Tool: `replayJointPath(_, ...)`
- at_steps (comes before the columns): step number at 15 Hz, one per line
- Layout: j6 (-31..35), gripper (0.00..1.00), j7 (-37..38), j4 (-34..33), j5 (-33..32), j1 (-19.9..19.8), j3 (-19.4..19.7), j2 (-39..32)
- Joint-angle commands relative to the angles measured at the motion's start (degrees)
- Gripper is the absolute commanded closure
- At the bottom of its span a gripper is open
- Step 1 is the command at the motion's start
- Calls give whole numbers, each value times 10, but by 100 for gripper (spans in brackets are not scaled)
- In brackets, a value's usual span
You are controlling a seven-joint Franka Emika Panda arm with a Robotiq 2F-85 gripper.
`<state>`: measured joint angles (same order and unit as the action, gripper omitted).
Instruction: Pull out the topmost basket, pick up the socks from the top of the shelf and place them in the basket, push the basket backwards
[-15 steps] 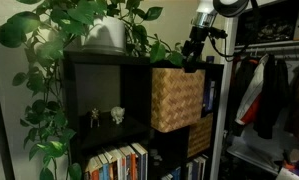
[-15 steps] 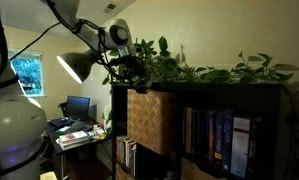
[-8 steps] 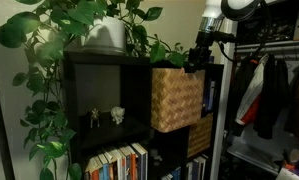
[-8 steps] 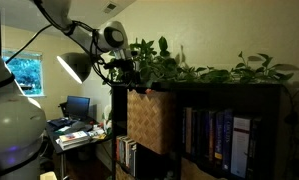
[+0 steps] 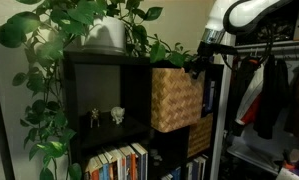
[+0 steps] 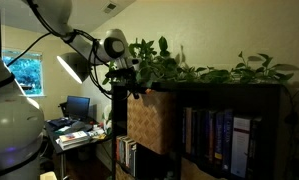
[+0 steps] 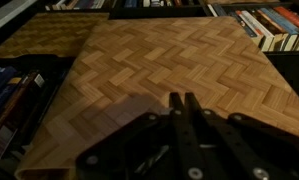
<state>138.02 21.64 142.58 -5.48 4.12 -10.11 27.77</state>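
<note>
The topmost basket point(image 5: 177, 98) point(image 6: 149, 120), tan woven wicker, sticks out past the front of the black shelf point(image 5: 99, 75) point(image 6: 229, 92) in both exterior views. My gripper point(image 5: 196, 65) point(image 6: 134, 86) hangs at the basket's upper front edge, close to the weave. In the wrist view the gripper point(image 7: 183, 97) is shut, its two black fingers pressed together with nothing between them, and the herringbone weave of the basket point(image 7: 159, 55) fills the picture behind them. Whether the fingertips touch the weave I cannot tell. The socks are out of view.
A leafy potted plant point(image 5: 104, 35) covers the shelf top. Small figurines point(image 5: 104, 115) and books point(image 5: 119, 162) occupy other cubes, and a second woven basket point(image 5: 199, 137) sits lower down. A clothes rack with clothes point(image 5: 264, 90) stands beside the shelf. A desk with a monitor point(image 6: 77, 105) lies beyond.
The gripper has come down from the level of the shelf top to the basket's upper front edge, and its jaws have gone from open to shut.
</note>
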Motion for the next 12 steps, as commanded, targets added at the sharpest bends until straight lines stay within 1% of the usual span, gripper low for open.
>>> replayJointPath(1, 61, 100, 10, 33, 12, -19, -2, 2)
replayJointPath(5, 124, 96, 11, 41, 15, -36, -3, -17)
replayJointPath(7, 155, 96, 17, 37, 11, -46, -7, -30)
replayJointPath(12, 208, 96, 38, 23, 0, -65, -20, -64)
